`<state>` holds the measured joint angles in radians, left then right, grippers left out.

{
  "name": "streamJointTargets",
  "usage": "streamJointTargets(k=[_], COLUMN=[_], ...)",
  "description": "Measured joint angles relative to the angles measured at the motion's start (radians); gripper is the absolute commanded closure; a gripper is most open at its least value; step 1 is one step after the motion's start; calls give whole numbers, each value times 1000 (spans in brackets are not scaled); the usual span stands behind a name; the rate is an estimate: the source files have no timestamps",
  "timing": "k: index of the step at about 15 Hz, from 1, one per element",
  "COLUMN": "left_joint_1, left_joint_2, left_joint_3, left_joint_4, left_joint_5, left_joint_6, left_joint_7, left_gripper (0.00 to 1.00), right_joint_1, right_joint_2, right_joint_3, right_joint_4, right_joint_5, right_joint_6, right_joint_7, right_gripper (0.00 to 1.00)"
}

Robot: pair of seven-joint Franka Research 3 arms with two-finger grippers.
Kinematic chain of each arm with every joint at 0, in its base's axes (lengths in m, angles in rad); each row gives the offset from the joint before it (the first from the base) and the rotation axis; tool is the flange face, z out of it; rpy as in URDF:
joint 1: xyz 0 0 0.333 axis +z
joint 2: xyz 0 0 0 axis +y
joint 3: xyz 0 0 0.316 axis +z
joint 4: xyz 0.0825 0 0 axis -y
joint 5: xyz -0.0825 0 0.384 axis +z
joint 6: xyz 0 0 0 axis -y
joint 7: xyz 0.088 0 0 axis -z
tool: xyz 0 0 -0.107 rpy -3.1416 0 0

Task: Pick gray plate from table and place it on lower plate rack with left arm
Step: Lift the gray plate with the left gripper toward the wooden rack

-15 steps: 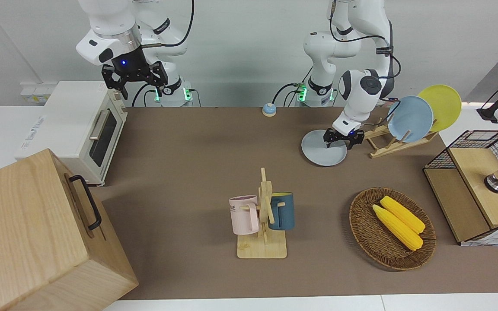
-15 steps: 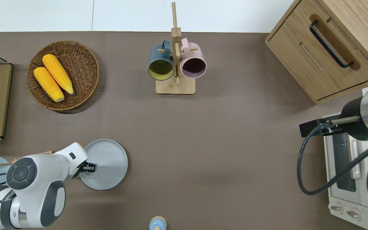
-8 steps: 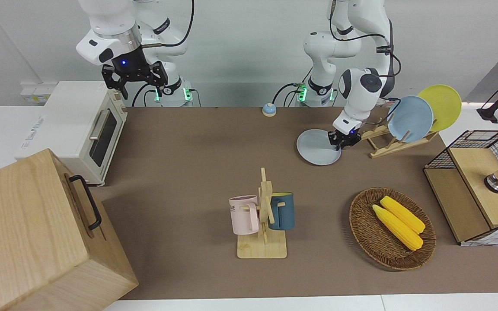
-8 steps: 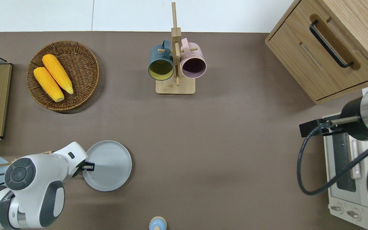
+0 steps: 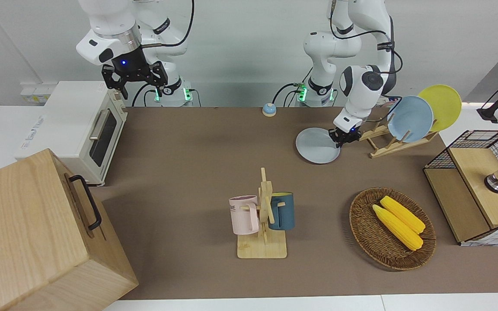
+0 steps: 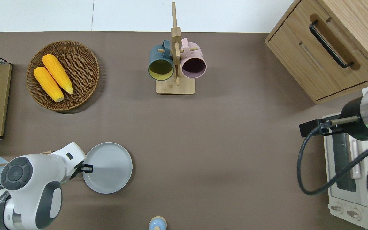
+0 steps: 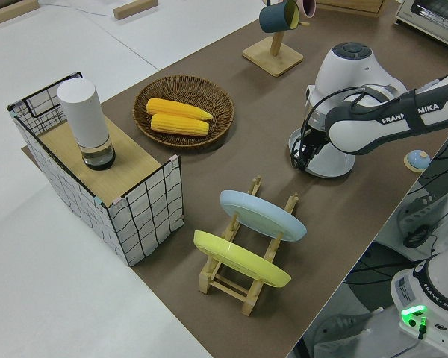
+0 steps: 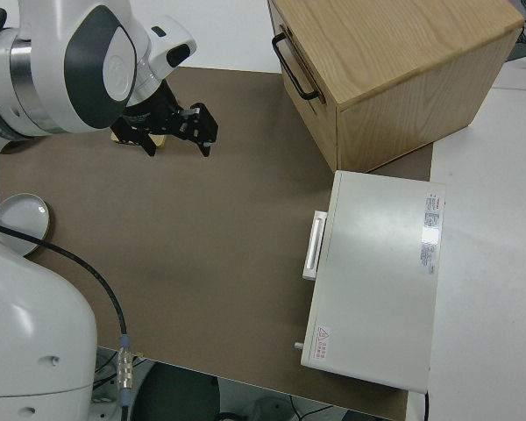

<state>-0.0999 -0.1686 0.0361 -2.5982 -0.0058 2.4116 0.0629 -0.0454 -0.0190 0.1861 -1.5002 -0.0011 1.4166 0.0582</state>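
Your left claw (image 5: 339, 137) is pinched shut on the gray plate (image 6: 110, 168) at its 9 o'clock rim overhead. The plate lies low over the surface (image 6: 222, 147) beside the rack (image 5: 385, 144). Your right arm is parked.

Counts: 3 plates – gray plate (image 5: 317, 146) on table, light-blue plate (image 5: 410, 119) + yellow plate (image 5: 442, 106) in the plate rack (image 5: 383, 144), so 1 rack. 2 mugs – pink mug (image 5: 244, 214), dark blue mug (image 5: 282, 211) – on 1 mug tree (image 5: 263, 242). 2 corn cobs (image 5: 398, 221) in 1 wicker basket (image 5: 363, 235). 1 toaster oven (image 5: 71, 129), 1 wooden cabinet (image 5: 37, 237), 1 wire-sided box (image 5: 476, 207) w/ 1 white cylinder (image 7: 86, 119) on top. 1 small blue-and-tan knob (image 5: 269, 109) at robots' table edge. 2 arms, 2 grippers: left gripper (image 5: 339, 137), right gripper (image 5: 133, 80).
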Motion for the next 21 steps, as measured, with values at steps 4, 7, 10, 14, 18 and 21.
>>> streamJointTargets(k=[4,7,10,14,18,21], left_joint_1=[0,0,0,0,0,1], left_joint_2=[-42,-73,-95,-116,-144,-167], left_joint_3=[0,0,0,0,1,7], left_joint_4=[37,60,75,105,160,220], left_joint_5=[0,0,0,0,0,0], left_joint_6=[-100,-163,-212,-279,-378,-474], left_joint_7=[-3,-3,-3,-3,-3,-4], left_gripper=[1000,1000,1000,1000,1000,1000], right_joint_1=[0,0,0,0,0,0], right_joint_2=[0,0,0,0,0,0], right_joint_3=[0,0,0,0,0,0], right_joint_4=[0,0,0,0,0,0], right_joint_5=[0,0,0,0,0,0], right_joint_6=[0,0,0,0,0,0], right_joint_7=[0,0,0,0,0,0], right_gripper=[11,11,13,13,13,13])
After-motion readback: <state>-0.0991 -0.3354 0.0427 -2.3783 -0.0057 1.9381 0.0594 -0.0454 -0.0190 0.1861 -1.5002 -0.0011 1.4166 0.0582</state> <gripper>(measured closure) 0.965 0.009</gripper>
